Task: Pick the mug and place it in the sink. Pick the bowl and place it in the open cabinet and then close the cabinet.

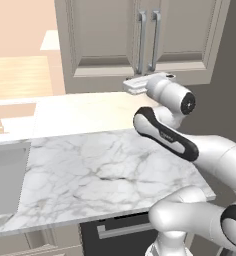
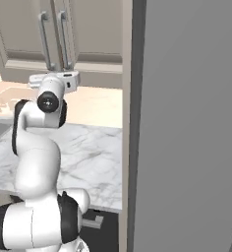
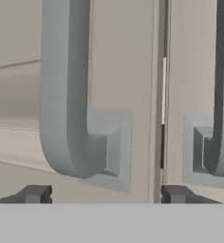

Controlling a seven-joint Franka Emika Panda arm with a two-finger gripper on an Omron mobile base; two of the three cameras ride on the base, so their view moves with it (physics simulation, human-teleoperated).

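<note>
Up at the top of the left base view, the cabinet (image 1: 110,35) fills the upper middle of the frame, its two paneled beige doors shut with only a thin seam between them. Two long silver bar handles (image 1: 149,40) run upright on either side of that seam; in the right base view the same cabinet (image 2: 24,29) sits in the upper left of the frame. Below it the marble worktop (image 1: 100,170) spreads across the middle of the left base view, bare where it shows. At the left edge of that view a grey strip of the sink (image 1: 7,180) is set into the worktop; neither the mug nor the bowl can be made out. A tall grey panel (image 2: 187,123) takes the right half of the right base view.

The white arm (image 1: 190,145) rises from the lower right and reaches up to the cabinet's bottom rail, the hand level just beneath the handles. In the hand view the left handle's lower bend (image 3: 71,142) is close ahead, the door seam (image 3: 162,95) to its right. The fingers (image 3: 104,194) stand apart at the bottom of that frame, holding nothing.
</note>
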